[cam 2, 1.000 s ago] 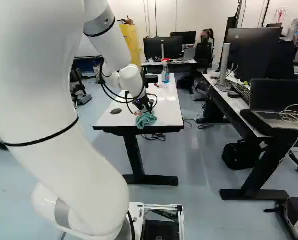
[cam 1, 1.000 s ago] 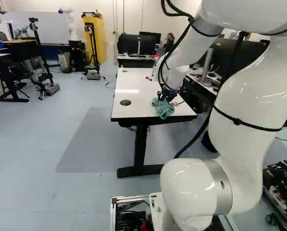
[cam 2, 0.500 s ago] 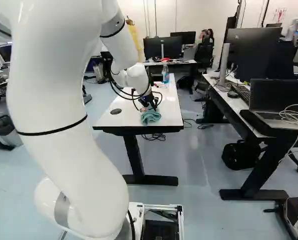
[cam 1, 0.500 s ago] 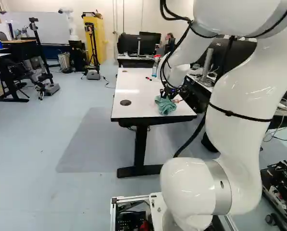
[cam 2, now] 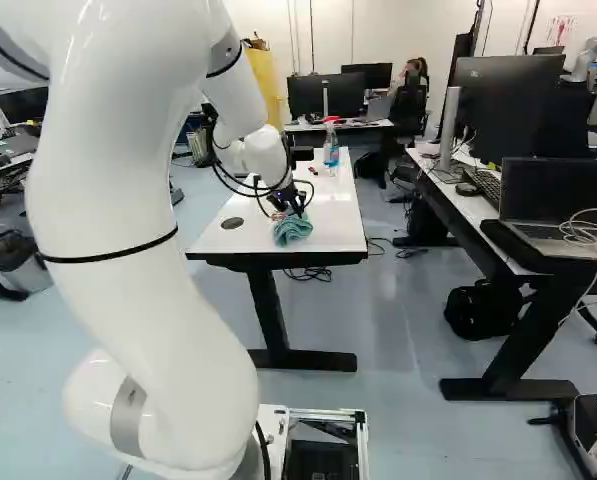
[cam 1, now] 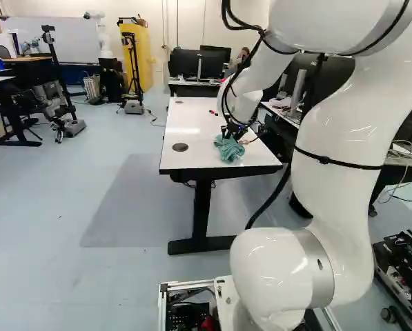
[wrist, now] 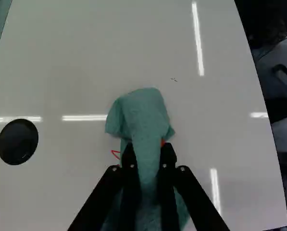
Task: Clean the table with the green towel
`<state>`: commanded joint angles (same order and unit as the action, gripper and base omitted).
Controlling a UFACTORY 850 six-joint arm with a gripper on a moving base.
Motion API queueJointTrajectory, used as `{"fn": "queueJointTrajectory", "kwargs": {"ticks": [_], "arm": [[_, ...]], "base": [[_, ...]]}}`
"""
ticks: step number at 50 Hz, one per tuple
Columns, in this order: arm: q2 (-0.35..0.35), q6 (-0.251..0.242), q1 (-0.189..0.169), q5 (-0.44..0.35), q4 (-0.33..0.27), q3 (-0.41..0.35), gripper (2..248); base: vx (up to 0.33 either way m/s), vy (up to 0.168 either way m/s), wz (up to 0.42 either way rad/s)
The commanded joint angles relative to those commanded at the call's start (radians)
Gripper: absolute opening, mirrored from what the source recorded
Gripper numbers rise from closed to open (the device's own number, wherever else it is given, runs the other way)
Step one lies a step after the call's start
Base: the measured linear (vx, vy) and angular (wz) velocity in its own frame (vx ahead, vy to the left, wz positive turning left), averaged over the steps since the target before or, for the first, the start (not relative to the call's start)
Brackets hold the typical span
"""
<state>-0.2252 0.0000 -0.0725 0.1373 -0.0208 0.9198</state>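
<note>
The black gripper (cam 1: pixel 234 131) is over the near part of the white table (cam 1: pixel 192 138), its fingers down at the bunched green towel (cam 1: pixel 228 149). From the other side, the right base view has the gripper (cam 2: pixel 290 201) just above the towel (cam 2: pixel 292 230). In the wrist view my gripper (wrist: pixel 148 156) is shut on the towel (wrist: pixel 144 115), which bulges out ahead of the fingertips and hangs beneath them on the tabletop. A thin red line (wrist: pixel 115 154) shows beside the towel, partly hidden by it. Small dark specks (wrist: pixel 174 79) lie ahead of the towel.
A spray bottle (cam 2: pixel 331 146) stands toward the table's far end, with small red and black items (cam 1: pixel 214 112) near it. A round black cap (cam 1: pixel 180 147) sits in the tabletop. To the right is a desk with monitors and a laptop (cam 2: pixel 555 200).
Held by the gripper, the towel went to the right over the tabletop, then back to the left and slightly farther from the near edge. The base has stayed put.
</note>
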Motion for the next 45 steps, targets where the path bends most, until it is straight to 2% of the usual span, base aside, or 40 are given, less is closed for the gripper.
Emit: {"fn": "queueJointTrajectory", "kwargs": {"ticks": [22,35,45], "arm": [[0.040,0.000,0.064,0.000,0.000,-0.046,47],[0.097,0.000,0.066,0.000,0.000,-0.111,47],[0.142,0.000,0.053,0.000,0.000,-0.160,47]], "base": [[0.000,0.000,0.000],[0.000,0.000,0.000],[0.000,0.000,0.000]]}}
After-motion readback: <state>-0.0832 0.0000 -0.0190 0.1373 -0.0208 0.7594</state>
